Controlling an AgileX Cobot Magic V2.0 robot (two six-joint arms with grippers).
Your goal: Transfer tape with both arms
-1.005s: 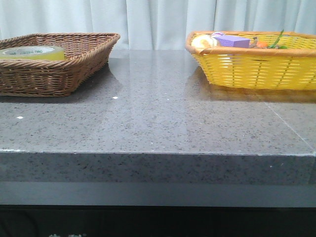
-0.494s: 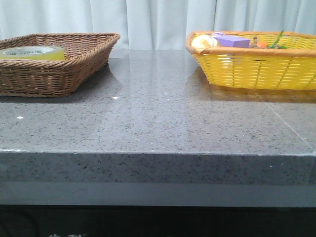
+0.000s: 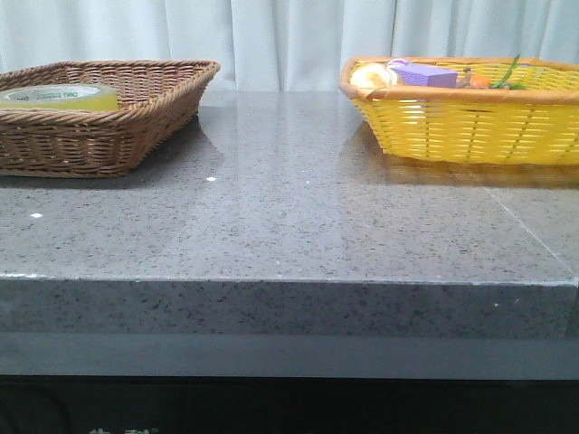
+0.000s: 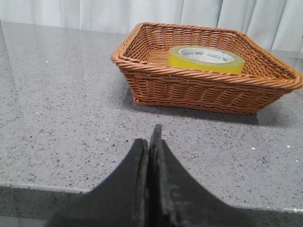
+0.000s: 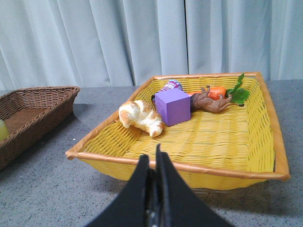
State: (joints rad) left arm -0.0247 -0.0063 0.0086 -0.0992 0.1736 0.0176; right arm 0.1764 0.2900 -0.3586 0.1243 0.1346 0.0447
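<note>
Tape is lying flat inside the brown basket, which is sitting at roughly 10 o'clock on the table in the front view. Only the roll's upper part is showing above the rim there. The left wrist view is showing more of the tape: yellow roll, white core with green print facing up, resting toward the basket's near side, nothing touching it.

Left gripper is hanging over bare table just short of the basket, well apart from the tape. Its fingers are pressing together with no gap showing, nothing between them.

Yellow basket is standing at about 2 o'clock, well apart from the brown one. It is holding a croissant, a purple block, a brown toy animal and a carrot with green leaves, all toward its far half. A small patterned ball-like thing is peeking out behind the block; cannot tell what it is.

Right gripper is hovering in front of the yellow basket's near rim. Its fingers are likewise closed on each other, carrying nothing.
</note>
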